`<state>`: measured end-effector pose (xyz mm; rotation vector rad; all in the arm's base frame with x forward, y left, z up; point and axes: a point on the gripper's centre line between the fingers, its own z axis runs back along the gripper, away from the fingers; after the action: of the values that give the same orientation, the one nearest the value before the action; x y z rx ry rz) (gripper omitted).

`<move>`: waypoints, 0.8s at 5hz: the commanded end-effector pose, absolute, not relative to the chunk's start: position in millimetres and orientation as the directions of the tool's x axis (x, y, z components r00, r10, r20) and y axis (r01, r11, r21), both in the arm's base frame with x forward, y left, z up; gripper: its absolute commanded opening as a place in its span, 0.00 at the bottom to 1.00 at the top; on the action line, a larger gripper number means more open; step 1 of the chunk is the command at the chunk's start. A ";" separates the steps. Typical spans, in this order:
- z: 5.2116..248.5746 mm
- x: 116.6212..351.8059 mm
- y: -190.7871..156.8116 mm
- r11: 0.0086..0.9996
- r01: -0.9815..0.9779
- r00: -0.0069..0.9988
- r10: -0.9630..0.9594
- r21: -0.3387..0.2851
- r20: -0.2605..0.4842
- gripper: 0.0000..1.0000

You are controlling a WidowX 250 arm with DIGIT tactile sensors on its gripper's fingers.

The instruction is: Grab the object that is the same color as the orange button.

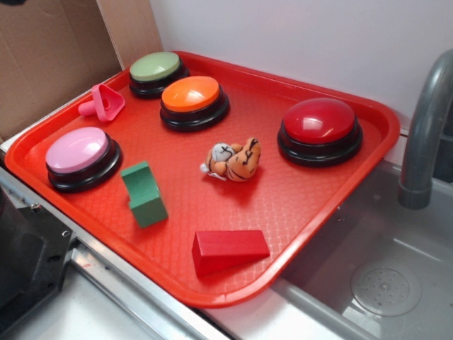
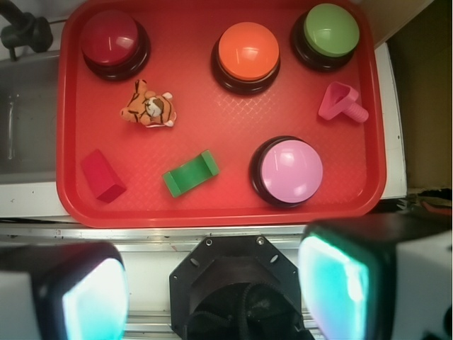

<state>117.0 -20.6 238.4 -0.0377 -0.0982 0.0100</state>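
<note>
A small plush tiger (image 1: 233,161) (image 2: 149,107), orange with black stripes and a white face, lies on the red tray (image 1: 318,188) (image 2: 212,205) near its middle. The orange button (image 1: 193,99) (image 2: 247,52), a dome on a black base, stands behind it. In the wrist view my gripper (image 2: 212,294) hangs high over the near side, off the tray's edge above the robot base. Its two fingers (image 2: 92,297) stand wide apart with nothing between them. The gripper does not show in the exterior view.
On the tray also stand a red button (image 1: 320,129) (image 2: 111,39), a green button (image 1: 157,71) (image 2: 330,31) and a pink button (image 1: 79,156) (image 2: 289,170). A green block (image 1: 145,195) (image 2: 190,173), a red wedge (image 1: 228,249) (image 2: 101,175) and a pink funnel-shaped piece (image 1: 102,103) (image 2: 341,103) lie there. A sink with a grey faucet (image 1: 425,134) is at the right.
</note>
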 end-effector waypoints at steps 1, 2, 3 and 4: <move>238.4 117.0 -20.6 0.999 -0.008 0.995 0.012 -0.038 0.098 1.00; 232.5 160.3 -39.3 0.971 0.235 0.955 -0.241 0.051 0.174 1.00; 195.2 203.1 -55.7 0.877 0.473 0.872 -0.480 0.085 0.095 1.00; 162.2 214.6 -81.7 0.722 0.683 0.727 -0.687 0.109 -0.004 1.00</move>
<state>214.5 -71.5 149.7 0.1019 0.0272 -0.7515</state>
